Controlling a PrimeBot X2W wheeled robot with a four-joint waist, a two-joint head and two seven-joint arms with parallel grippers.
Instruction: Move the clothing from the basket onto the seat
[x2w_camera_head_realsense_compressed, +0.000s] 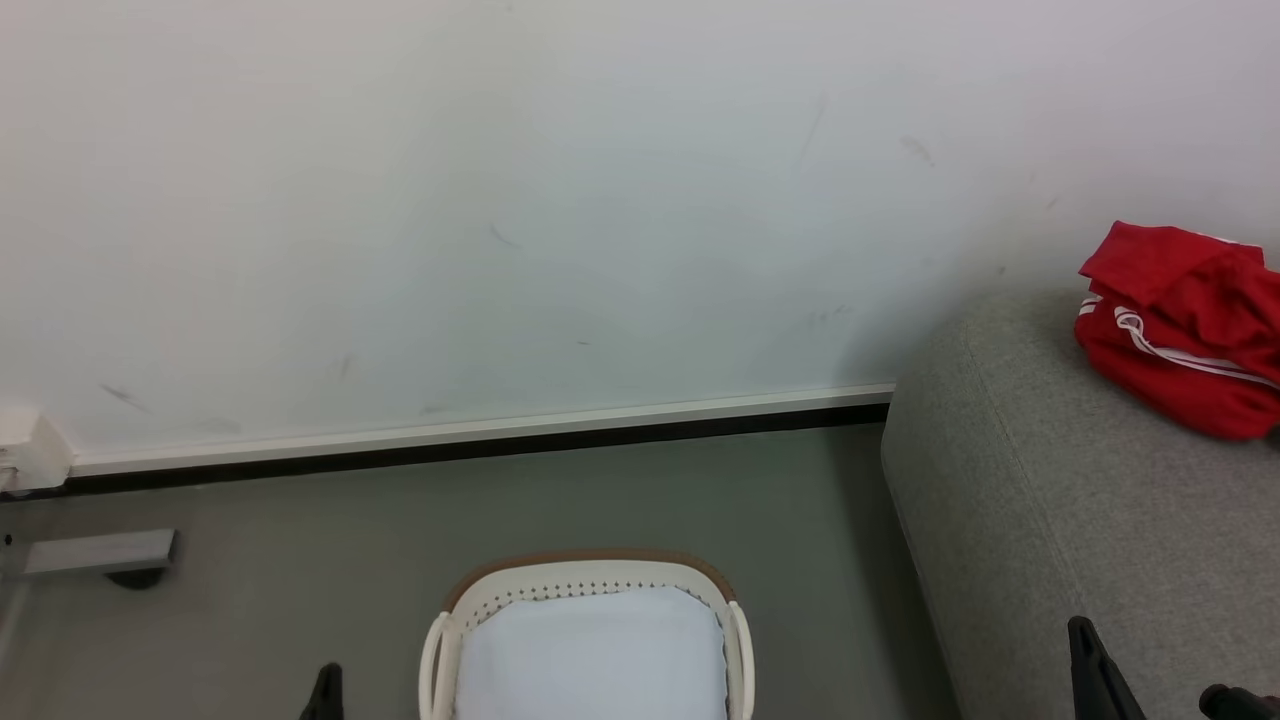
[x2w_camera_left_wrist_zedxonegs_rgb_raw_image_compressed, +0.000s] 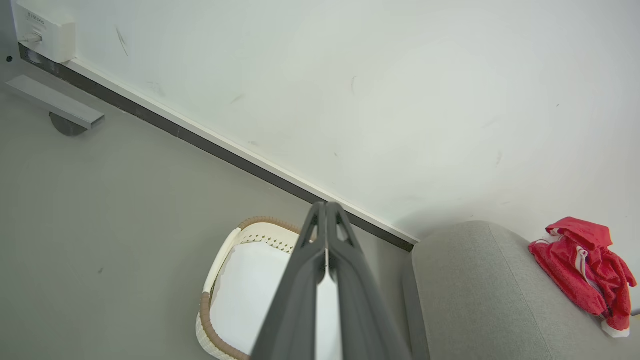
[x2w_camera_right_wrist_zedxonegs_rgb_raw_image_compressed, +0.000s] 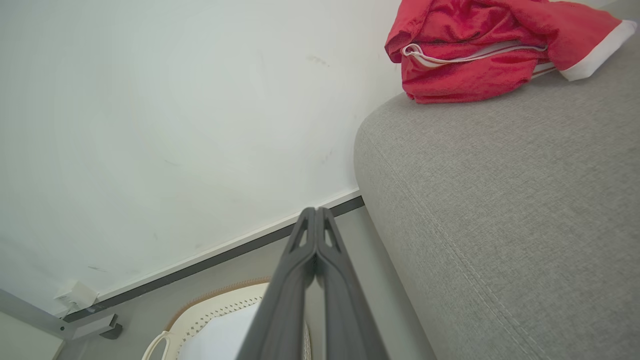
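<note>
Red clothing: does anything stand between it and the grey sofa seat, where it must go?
Nothing visible does. The bright red garment with white stripe trim already lies directly on the large grey fabric sofa. The oval white slatted basket holds pale lining where visible.

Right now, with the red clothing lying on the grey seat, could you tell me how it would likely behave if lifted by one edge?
The clothing would probably flop and unfold, since it lies crumpled in loose folds on the seat. It looks light for its bulk, being thin fabric. It seems unlikely to slide freely: the seat's weave looks rough.
</note>
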